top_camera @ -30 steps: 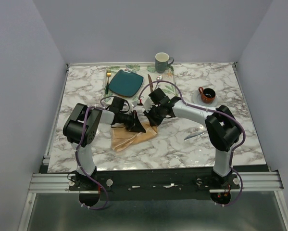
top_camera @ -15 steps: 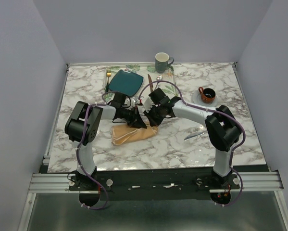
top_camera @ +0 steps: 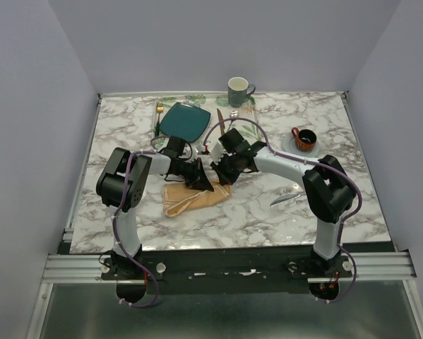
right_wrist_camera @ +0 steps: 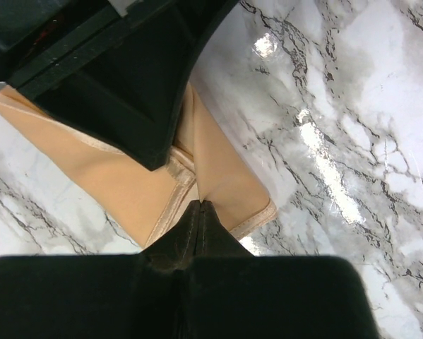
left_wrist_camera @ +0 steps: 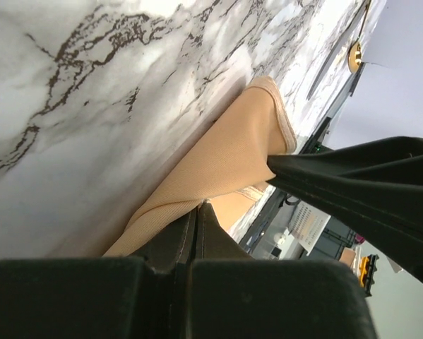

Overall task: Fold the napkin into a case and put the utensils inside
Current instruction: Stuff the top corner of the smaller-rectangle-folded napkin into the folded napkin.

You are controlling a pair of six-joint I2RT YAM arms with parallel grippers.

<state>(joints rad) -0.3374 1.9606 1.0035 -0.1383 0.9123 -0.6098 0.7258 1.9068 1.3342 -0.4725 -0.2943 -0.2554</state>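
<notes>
– Checking grips first: what is each one doing?
– Left gripper [left_wrist_camera: 198, 212] is clamped on a fold of the napkin [top_camera: 191, 199], jaws pressed together with peach cloth pinched in. Right gripper [right_wrist_camera: 200, 210] same, closed onto cloth right by a hemmed corner.
– Why so near each other?
– My read: two pinches on one edge, so the edge travels as a straight line and the fold lands even. One pinch alone would let it twist.
– Napkin location?
– On the marble table [top_camera: 267, 215], centre front, between the arms. Doubled over into a narrow bunch, far end at the grippers, the rest trailing toward the left arm's base.
– Utensils?
– Silver knife [top_camera: 284, 199] lies flat on the marble, well right of the napkin, beside the right arm. Spoon [left_wrist_camera: 354, 55]: can't find it from above. The left wrist view shows a small gold bowl shape far off next to a thin blade, probably that. Neither is touched.
– Why parked there?
– Guessing: keeps the folding area free until a pocket exists.
– Stage?
– Mid-fold. No case yet, nothing inserted.
– Risk?
– Thin cloth slipping out of a pinch, or the two grippers bumping, since they nearly touch.
</notes>
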